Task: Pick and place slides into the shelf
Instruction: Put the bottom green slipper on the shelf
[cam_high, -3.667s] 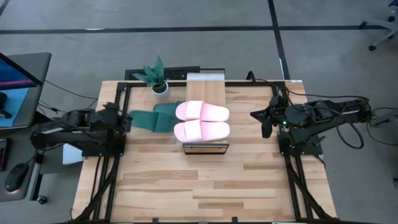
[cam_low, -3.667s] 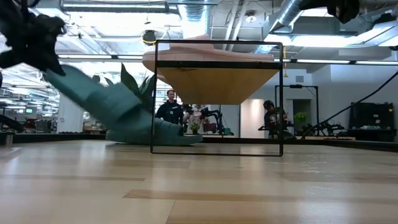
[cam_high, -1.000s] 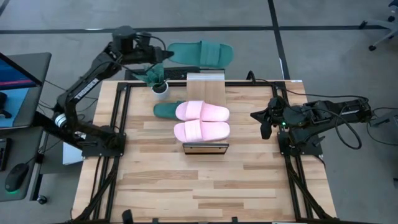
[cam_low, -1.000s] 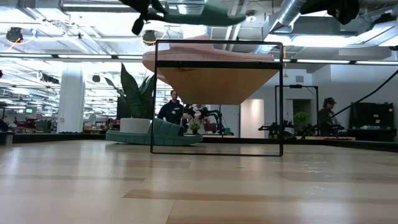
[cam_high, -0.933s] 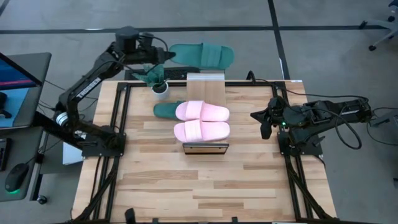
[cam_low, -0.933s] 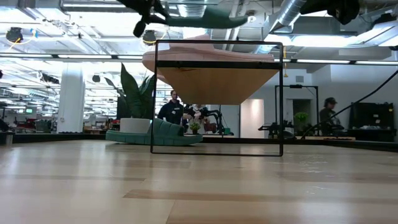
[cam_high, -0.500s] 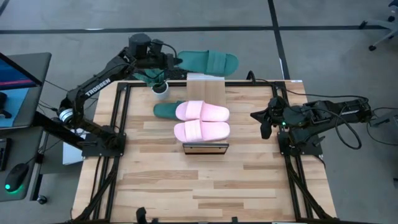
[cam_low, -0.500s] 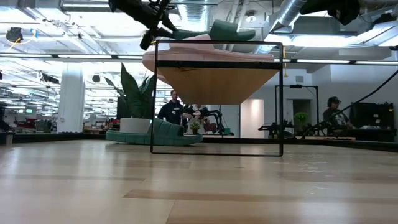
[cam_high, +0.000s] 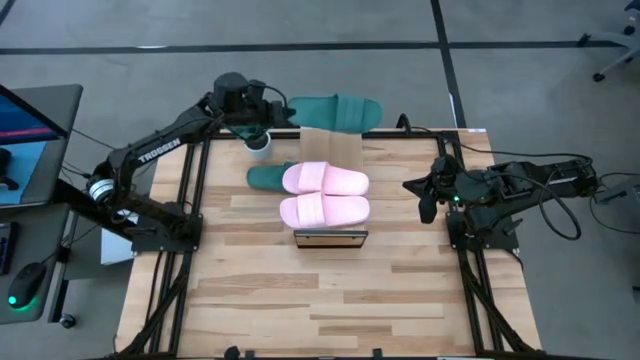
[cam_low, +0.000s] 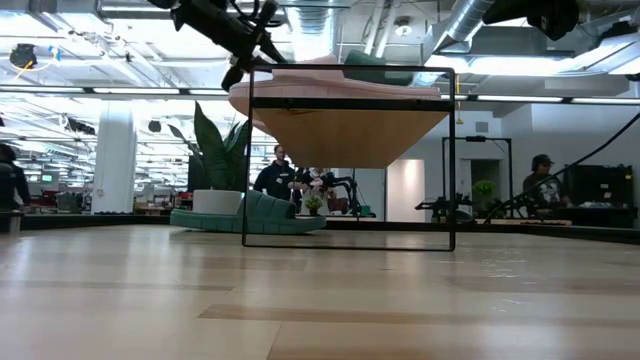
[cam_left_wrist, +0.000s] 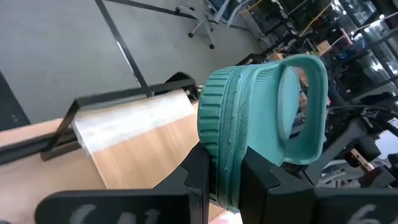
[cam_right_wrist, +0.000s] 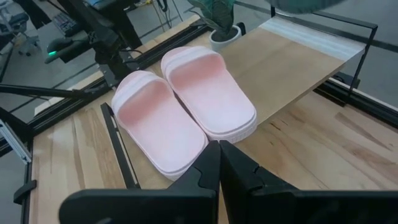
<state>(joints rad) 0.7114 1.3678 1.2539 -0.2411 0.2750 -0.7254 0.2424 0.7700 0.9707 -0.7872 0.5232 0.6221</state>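
Over the wood-topped shelf's (cam_high: 330, 150) far end, my left claw (cam_high: 281, 105) clamps one dark green rubber slide (cam_high: 335, 110); pink pair (cam_high: 325, 194) shelved, other green slide (cam_high: 268, 177) waits on the counter (cam_high: 330, 290).

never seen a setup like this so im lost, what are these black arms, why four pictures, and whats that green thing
These are two robot arms at a wooden table, each ending in a two-finger gripper. One picture looks straight down, one looks level across the tabletop, and two come from cameras on the arms' wrists. The left gripper holds a dark green slide sandal by its edge, above the far end of the shelf, a low rack with a light plank top. Two pink slides already lie on that shelf. The other green slide lies on the table beside it, near a small potted plant. The right gripper waits shut at the side.
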